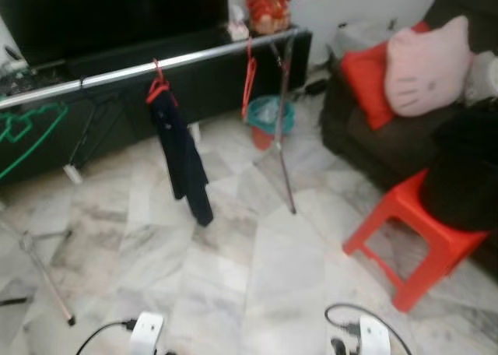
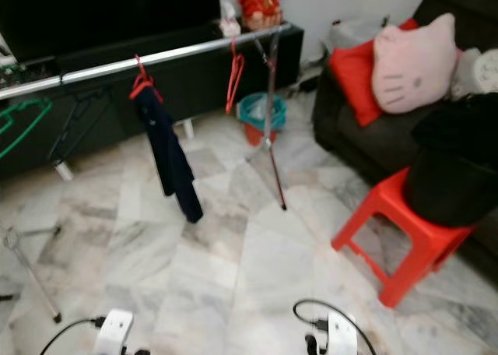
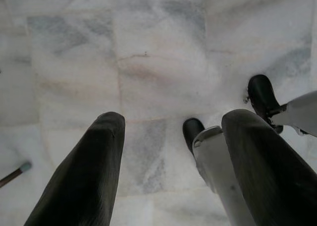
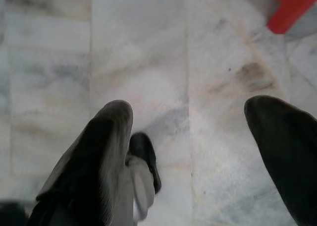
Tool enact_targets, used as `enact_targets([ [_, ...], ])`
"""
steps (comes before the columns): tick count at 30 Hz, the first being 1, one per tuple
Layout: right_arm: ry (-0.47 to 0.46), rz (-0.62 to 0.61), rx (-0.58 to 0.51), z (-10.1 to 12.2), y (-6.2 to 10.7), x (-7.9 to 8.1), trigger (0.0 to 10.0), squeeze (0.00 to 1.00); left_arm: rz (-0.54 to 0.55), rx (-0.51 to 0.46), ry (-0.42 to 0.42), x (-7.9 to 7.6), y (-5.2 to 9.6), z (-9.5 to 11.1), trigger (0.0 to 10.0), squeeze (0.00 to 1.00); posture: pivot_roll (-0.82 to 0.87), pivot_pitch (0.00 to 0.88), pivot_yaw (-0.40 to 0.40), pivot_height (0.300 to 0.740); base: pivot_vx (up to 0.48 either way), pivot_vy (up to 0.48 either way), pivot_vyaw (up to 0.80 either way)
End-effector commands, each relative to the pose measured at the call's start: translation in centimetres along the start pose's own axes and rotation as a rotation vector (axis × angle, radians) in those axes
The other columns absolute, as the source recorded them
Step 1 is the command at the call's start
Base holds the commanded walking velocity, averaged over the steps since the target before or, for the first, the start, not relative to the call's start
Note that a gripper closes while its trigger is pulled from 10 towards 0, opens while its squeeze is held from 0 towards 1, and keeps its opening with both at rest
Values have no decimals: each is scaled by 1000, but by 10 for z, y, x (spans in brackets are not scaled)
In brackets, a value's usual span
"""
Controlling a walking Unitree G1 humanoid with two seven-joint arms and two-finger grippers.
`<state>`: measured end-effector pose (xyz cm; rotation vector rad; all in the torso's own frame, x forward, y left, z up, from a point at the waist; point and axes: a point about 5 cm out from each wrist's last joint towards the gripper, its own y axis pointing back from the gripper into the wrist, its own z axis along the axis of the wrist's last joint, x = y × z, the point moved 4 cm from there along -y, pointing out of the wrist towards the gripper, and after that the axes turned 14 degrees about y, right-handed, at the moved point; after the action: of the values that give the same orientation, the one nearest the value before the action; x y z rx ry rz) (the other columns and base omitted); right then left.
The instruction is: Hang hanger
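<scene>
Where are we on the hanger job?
Done, by the look of it: a red hanger with a dark garment and an empty red hanger hang on the silver rail. In hand: nothing; the left gripper and right gripper are open, empty, pointing at the marble floor. Left: unclear which hanger comes next.

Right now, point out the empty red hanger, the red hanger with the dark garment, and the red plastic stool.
empty red plastic hanger (image 1: 248, 81), left eye view, on its side arm.
red hanger holding the dark garment (image 1: 159, 89), left eye view, on its shoulder.
red plastic stool (image 1: 406, 205), left eye view, on its seat.
</scene>
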<state>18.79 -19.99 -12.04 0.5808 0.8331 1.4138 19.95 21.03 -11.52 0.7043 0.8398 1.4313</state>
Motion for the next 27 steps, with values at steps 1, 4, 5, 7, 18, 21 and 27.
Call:
enact_targets([
  [1, 2, 8, 15, -5, 1, 2, 10000, 0, 4, 22, -15, 2, 1, -6, 10000, 0, -44, 0, 39, 740, 0, 0, -712],
  [4, 3, 9, 15, -5, 1, 2, 10000, 0, 4, 23, -14, 2, 1, -6, 10000, 0, -43, 0, 39, 740, 0, -160, -710],
  [5, 3, 9, 15, -5, 1, 2, 10000, 0, 8, 23, -2, 2, 1, -7, 10000, 0, -43, 0, 39, 740, 0, 0, -706],
  [7, 4, 9, 15, -5, 1, 2, 10000, 0, 8, 23, -2, 2, 1, -7, 10000, 0, -43, 0, 39, 740, 0, 0, -706],
  [18, 6, 13, 13, -5, 1, 4, 10000, 0, 7, 23, -7, 2, 1, -7, 10000, 0, -44, 0, 40, 740, 0, 0, -705],
  [21, 8, 15, 13, -5, 1, 5, 10000, 0, 6, 25, -7, 2, 1, -8, 10000, 0, -43, 0, 40, 740, 0, 0, -700],
  [27, 13, 20, 16, -7, 2, 7, 10000, 0, 3, 28, -8, 2, 2, -9, 10000, 0, -43, 0, 40, 740, 0, 0, -694],
])
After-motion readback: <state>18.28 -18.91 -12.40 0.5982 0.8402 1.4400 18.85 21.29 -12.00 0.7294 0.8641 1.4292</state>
